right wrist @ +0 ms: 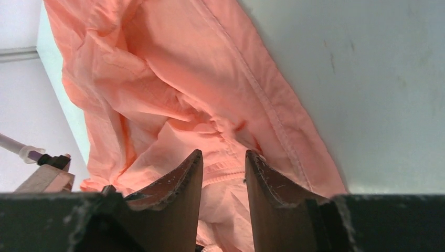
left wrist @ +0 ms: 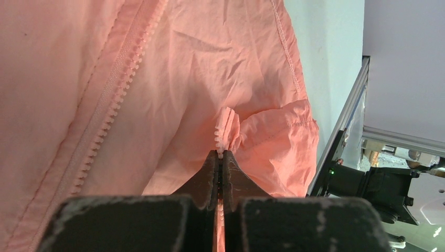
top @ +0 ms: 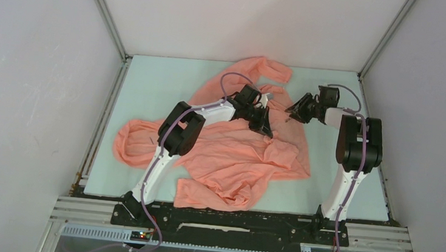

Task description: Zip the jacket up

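The salmon-orange jacket point(top: 230, 151) lies crumpled across the middle of the pale table, one sleeve running to the back. My left gripper point(top: 263, 124) is shut on the jacket's zipper edge; in the left wrist view the toothed tape point(left wrist: 224, 128) stands pinched between the jaws of the gripper point(left wrist: 220, 153). A second zipper row point(left wrist: 113, 107) runs diagonally at the left. My right gripper point(top: 290, 112) is open just above the fabric; in the right wrist view point(right wrist: 223, 155) a stitched seam point(right wrist: 223, 173) lies between its fingers. The dark zipper pull does not show.
The pale green table point(top: 150, 89) has white walls on three sides with metal corner posts. Its right rim and the right arm's base point(left wrist: 378, 184) show in the left wrist view. The left arm's cable connector point(right wrist: 50, 159) shows at the right wrist view's left edge.
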`<move>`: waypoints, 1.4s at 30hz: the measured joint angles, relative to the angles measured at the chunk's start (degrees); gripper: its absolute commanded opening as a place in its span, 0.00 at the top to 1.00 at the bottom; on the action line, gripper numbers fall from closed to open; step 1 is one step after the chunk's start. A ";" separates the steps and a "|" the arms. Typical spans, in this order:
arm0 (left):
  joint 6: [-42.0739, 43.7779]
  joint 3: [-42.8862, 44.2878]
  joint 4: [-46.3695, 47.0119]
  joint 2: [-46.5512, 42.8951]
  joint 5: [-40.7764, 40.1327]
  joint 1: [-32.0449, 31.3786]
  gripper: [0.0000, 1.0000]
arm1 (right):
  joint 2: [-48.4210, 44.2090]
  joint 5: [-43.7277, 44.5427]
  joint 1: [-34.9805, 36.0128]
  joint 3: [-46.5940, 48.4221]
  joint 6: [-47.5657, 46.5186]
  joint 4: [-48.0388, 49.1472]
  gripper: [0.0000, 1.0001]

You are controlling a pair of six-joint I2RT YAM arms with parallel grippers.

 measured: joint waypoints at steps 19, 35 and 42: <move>-0.02 0.00 1.03 0.00 0.09 0.00 1.00 | 10.16 -3.06 1.49 23.69 -29.09 -30.10 0.63; -0.02 0.00 1.05 0.00 0.20 0.00 1.00 | 11.54 -2.14 4.68 28.33 -31.12 -34.84 0.56; 0.00 0.00 1.03 0.00 0.24 0.00 1.00 | 13.11 -2.99 6.56 29.77 -30.84 -34.95 0.62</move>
